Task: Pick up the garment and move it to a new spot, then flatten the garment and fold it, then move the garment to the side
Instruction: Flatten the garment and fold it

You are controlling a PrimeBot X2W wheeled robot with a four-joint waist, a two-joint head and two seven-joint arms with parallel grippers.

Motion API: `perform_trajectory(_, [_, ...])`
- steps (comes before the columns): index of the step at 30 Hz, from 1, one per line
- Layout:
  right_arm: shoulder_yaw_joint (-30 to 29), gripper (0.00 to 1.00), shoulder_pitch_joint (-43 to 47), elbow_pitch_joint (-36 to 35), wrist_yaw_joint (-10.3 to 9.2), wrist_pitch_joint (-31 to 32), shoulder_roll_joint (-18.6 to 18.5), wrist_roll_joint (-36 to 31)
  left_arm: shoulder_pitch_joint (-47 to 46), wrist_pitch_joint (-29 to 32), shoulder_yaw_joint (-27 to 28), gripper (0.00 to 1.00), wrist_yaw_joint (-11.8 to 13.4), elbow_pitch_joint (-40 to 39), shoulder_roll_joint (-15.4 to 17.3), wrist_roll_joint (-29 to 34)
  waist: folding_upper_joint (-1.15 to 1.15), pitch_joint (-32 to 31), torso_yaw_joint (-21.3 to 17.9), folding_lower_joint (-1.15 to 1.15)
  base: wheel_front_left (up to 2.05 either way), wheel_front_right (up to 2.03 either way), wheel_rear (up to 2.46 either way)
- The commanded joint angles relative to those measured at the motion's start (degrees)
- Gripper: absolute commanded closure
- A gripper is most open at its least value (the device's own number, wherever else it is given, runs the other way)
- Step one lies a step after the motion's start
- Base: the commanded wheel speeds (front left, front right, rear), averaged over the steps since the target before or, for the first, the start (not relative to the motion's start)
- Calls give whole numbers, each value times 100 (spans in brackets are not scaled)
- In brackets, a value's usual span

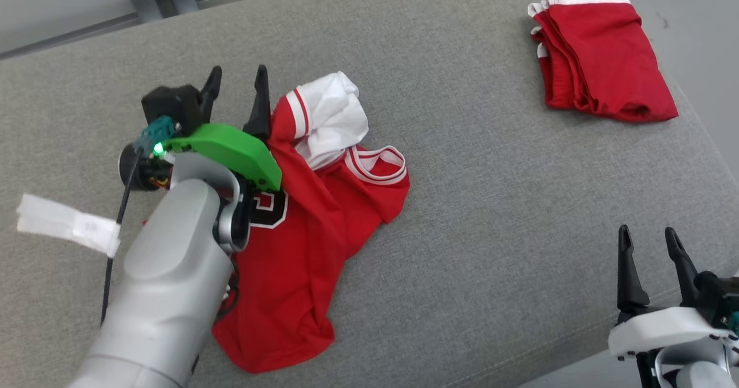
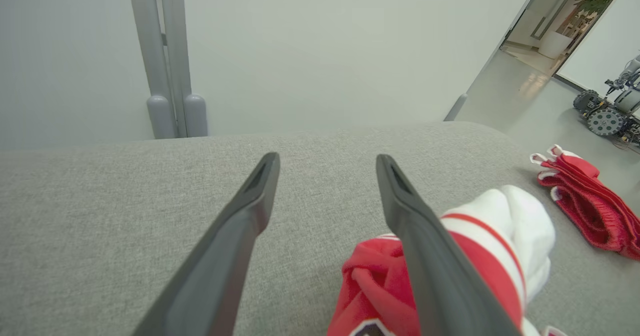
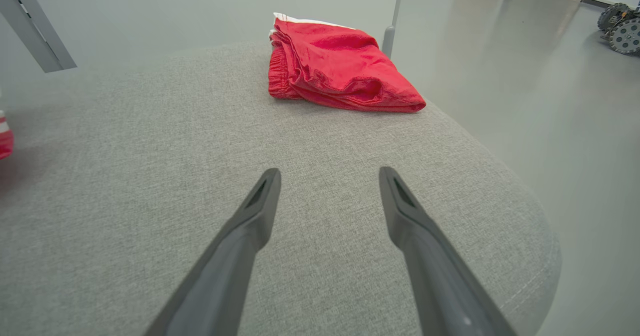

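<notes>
A crumpled red jersey with white trim, the garment (image 1: 312, 226), lies in a heap on the grey cushioned surface (image 1: 473, 203), left of centre in the head view. My left gripper (image 1: 238, 96) stands open at the heap's upper left edge, its right finger against the cloth and nothing between the fingers. In the left wrist view the garment (image 2: 480, 246) bunches behind and to the right of the right finger (image 2: 425, 246), with the left gripper (image 2: 327, 163) open over bare fabric. My right gripper (image 1: 649, 238) hovers open at the lower right, well apart from the garment; it (image 3: 330, 176) has nothing in it.
A second red garment (image 1: 600, 59), folded, lies at the surface's far right corner (image 3: 340, 66). A white tag (image 1: 66, 223) hangs on my left arm's cable. The surface's rounded right edge (image 3: 540, 236) drops to a grey floor. Another wheeled robot (image 2: 610, 111) stands in the distance.
</notes>
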Motion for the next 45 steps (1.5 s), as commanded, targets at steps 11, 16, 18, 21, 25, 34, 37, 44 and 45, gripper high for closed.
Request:
perform_trajectory(11, [-209,0,728,-22,-7,-15,-19,-199,3073,173,292,0,671,-2858,336,0,0,-1522,1114,-1,0,0,0])
perform_trajectory(16, [-227,0,848,-63,-7,-15,-17,-155,4137,454,402,0,1099,-4191,558,-229,0,-1644,1248,-1,0,0,0])
perform_trajectory(18, [-200,0,883,-65,-7,-15,-14,-142,4344,549,405,0,1236,-4528,648,-209,0,-1633,1280,-1,0,0,0])
perform_trajectory(21, [-175,0,895,-64,-7,-15,-20,-142,4481,671,386,0,1325,-4881,706,-221,0,-1610,1288,-1,0,0,0])
perform_trajectory(25, [-189,0,904,-73,-7,-15,-17,-166,4631,917,286,0,1384,-5142,912,-145,0,-1580,1244,-1,0,0,0])
perform_trajectory(34, [-220,0,879,-65,-7,-15,-19,-177,5025,1756,-376,0,1041,-5317,1285,-206,0,-1457,1153,-1,0,0,0])
perform_trajectory(37, [-195,0,789,-70,-7,-15,-15,-166,5047,2058,-628,0,894,-5352,1348,-244,0,-1391,1129,-1,0,0,0])
perform_trajectory(44, [-248,0,766,-107,-7,-15,-16,-146,5118,2539,-916,0,691,-5498,1507,-387,0,-1253,1095,-1,0,0,0])
perform_trajectory(45, [-250,0,760,-101,-7,-15,-16,-142,5055,2554,-938,0,707,-5448,1546,-299,0,-1236,1094,-1,0,0,0])
